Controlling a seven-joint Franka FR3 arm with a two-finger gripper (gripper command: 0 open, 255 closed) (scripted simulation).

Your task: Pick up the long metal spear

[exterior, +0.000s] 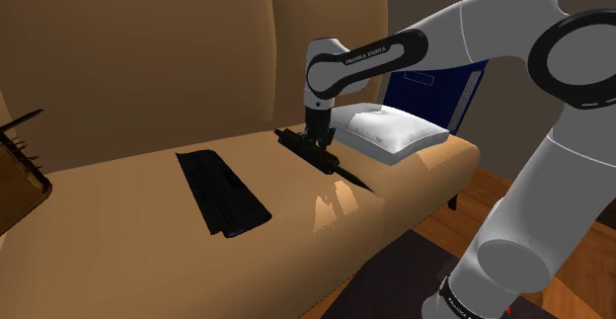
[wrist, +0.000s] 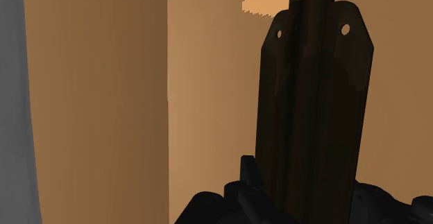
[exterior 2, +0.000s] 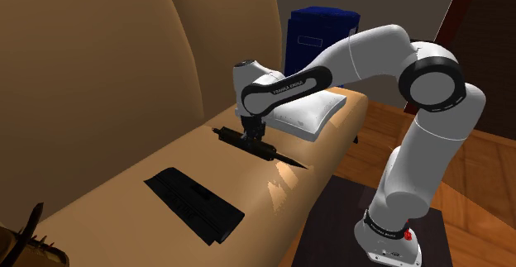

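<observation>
Item inspected: the spear (exterior: 348, 174), a long dark shaft with a flat, darkly metallic blade. It lies across the depth of the sofa (exterior: 118, 230) seat cushion. Its point reaches toward the front edge of the cushion and its butt end toward the backrest. I cannot tell whether it rests on the cushion or has just cleared it.

My hand (exterior: 321, 150) stands over the spear's middle, pointing straight down. I judge this is the balance point, so neither end should dip on lifting. In the wrist view the blade (wrist: 312, 105), with two small holes near its far end, runs out from between my fingers (wrist: 236, 196). They are narrowed against both edges of it. I rate this as a closed hold on the spear, not a hover.

Just beside the hand, toward the sofa's arm, lies a white pillow (exterior: 390, 129), apart from the spear. A flat black object (exterior: 223, 195) lies further along the seat on the other side, well clear. A blue box (exterior: 434, 85) stands behind the sofa's end.

Assessment: the grasp step appears complete and the lift is outstanding. The risk is the long shaft swinging in the grip, or the point catching the cushion if it is raised unevenly.
</observation>
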